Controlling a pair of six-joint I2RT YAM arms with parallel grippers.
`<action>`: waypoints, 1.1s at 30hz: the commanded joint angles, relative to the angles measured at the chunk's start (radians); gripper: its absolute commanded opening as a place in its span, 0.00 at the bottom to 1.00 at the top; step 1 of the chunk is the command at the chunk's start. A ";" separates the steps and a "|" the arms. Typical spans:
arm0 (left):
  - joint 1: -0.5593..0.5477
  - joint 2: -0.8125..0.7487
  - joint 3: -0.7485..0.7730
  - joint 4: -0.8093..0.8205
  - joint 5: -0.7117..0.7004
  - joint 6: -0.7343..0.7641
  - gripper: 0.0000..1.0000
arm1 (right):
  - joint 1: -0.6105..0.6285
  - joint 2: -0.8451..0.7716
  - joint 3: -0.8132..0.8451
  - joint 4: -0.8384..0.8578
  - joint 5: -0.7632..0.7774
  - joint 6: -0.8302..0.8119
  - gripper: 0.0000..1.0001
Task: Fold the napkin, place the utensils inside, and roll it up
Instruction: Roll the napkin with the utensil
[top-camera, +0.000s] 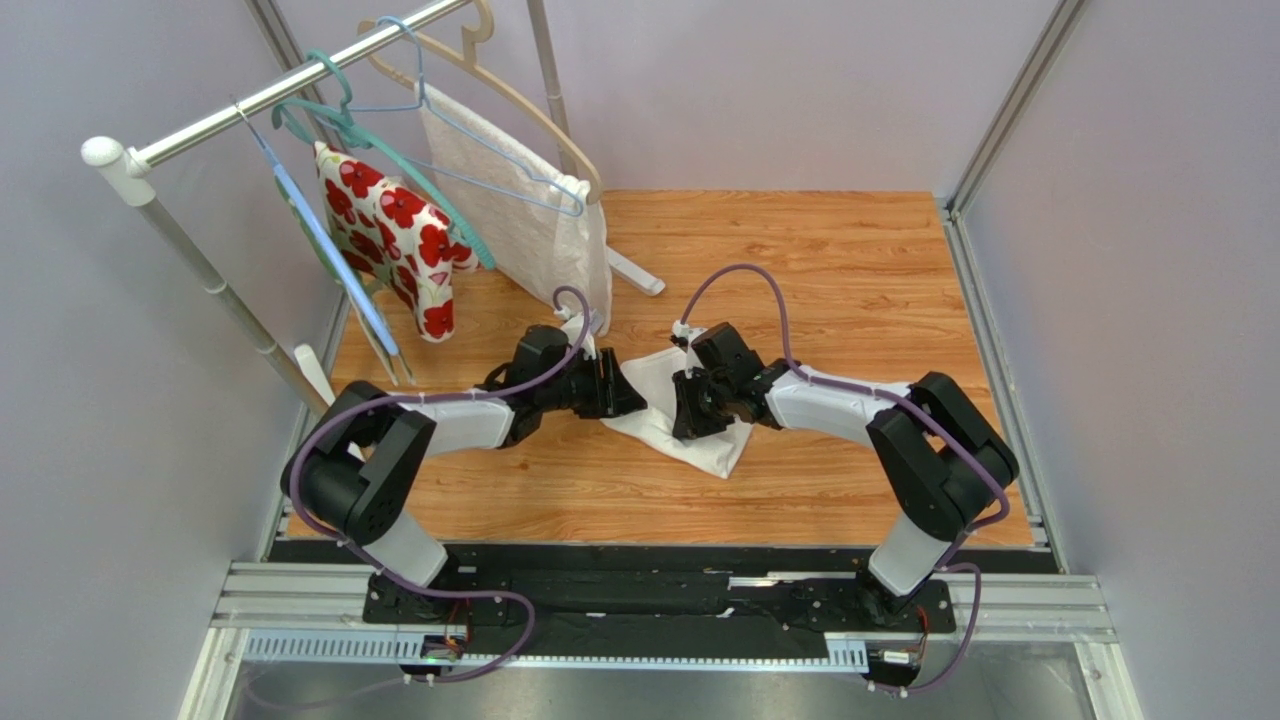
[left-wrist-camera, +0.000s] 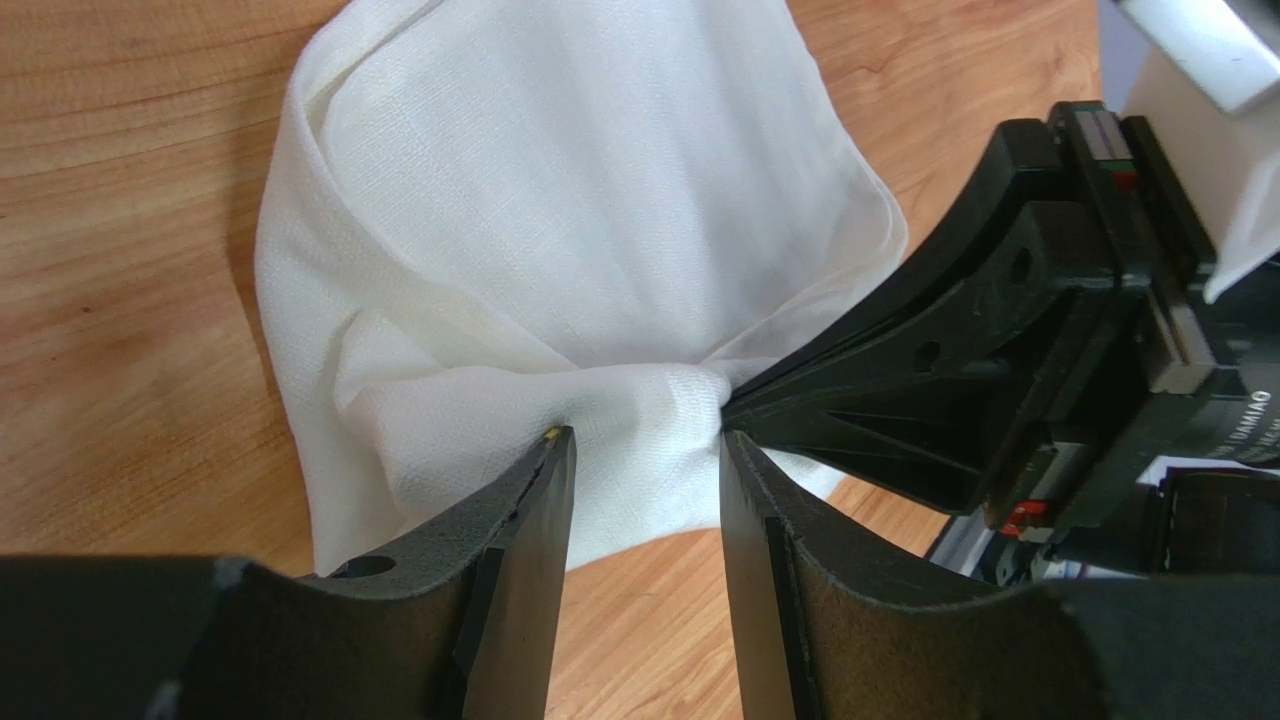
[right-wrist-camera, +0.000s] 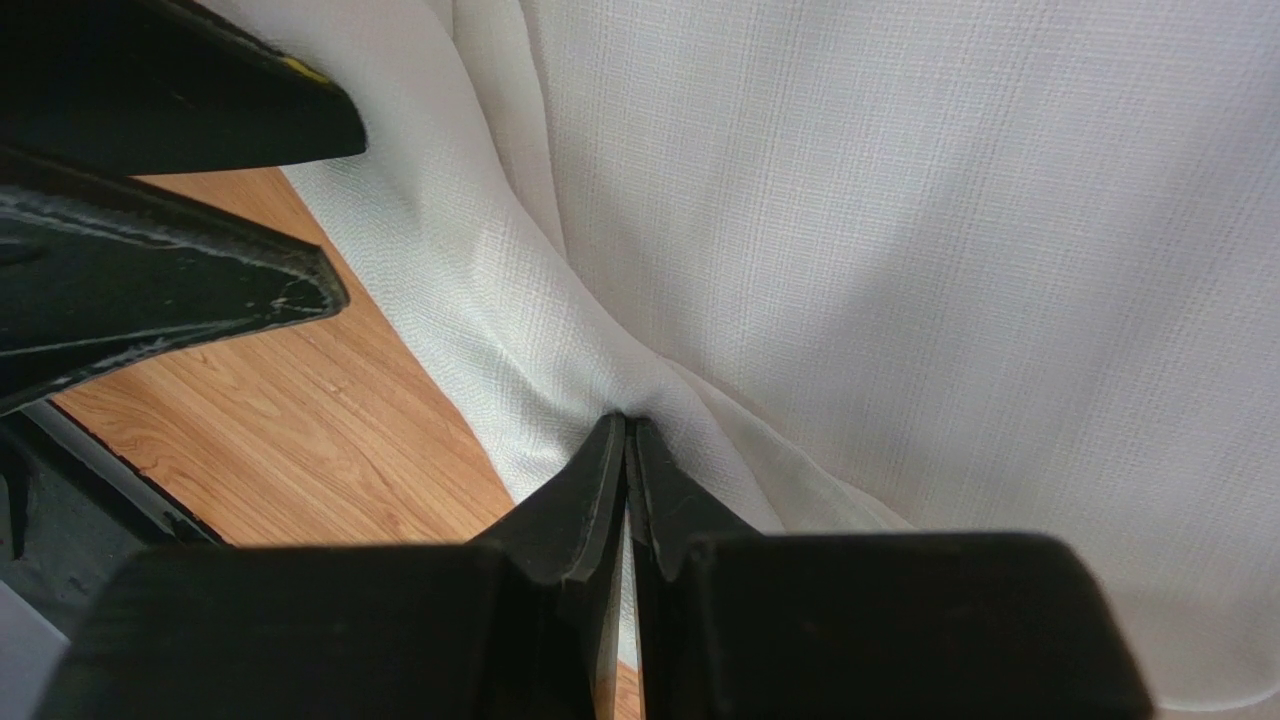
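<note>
The off-white napkin (top-camera: 718, 438) lies crumpled on the wooden table (top-camera: 842, 285), between my two grippers. My left gripper (top-camera: 624, 393) is open. In the left wrist view its fingertips (left-wrist-camera: 646, 443) straddle a bunched fold of the napkin (left-wrist-camera: 601, 195) with a gap between them. My right gripper (top-camera: 691, 413) is shut on a pinched fold of the napkin (right-wrist-camera: 902, 225), its jaws pressed together (right-wrist-camera: 625, 428). Its tips (left-wrist-camera: 732, 402) meet the cloth right beside my left fingertips. The utensils are out of view.
A clothes rail (top-camera: 271, 98) stands at the back left with hangers. It carries a red-flowered cloth (top-camera: 394, 240) and a textured white cloth (top-camera: 519, 203), which hangs close behind my left gripper. Grey walls close in the table on the left, back and right.
</note>
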 joint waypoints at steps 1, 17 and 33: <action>0.003 0.040 0.025 0.052 -0.027 0.026 0.49 | 0.002 0.058 -0.063 -0.086 0.052 -0.019 0.09; 0.003 0.117 0.073 -0.061 -0.028 0.086 0.49 | 0.062 -0.226 0.015 -0.132 0.034 -0.180 0.53; 0.003 0.126 0.108 -0.124 0.002 0.115 0.49 | 0.201 -0.066 -0.014 0.026 0.270 -0.303 0.80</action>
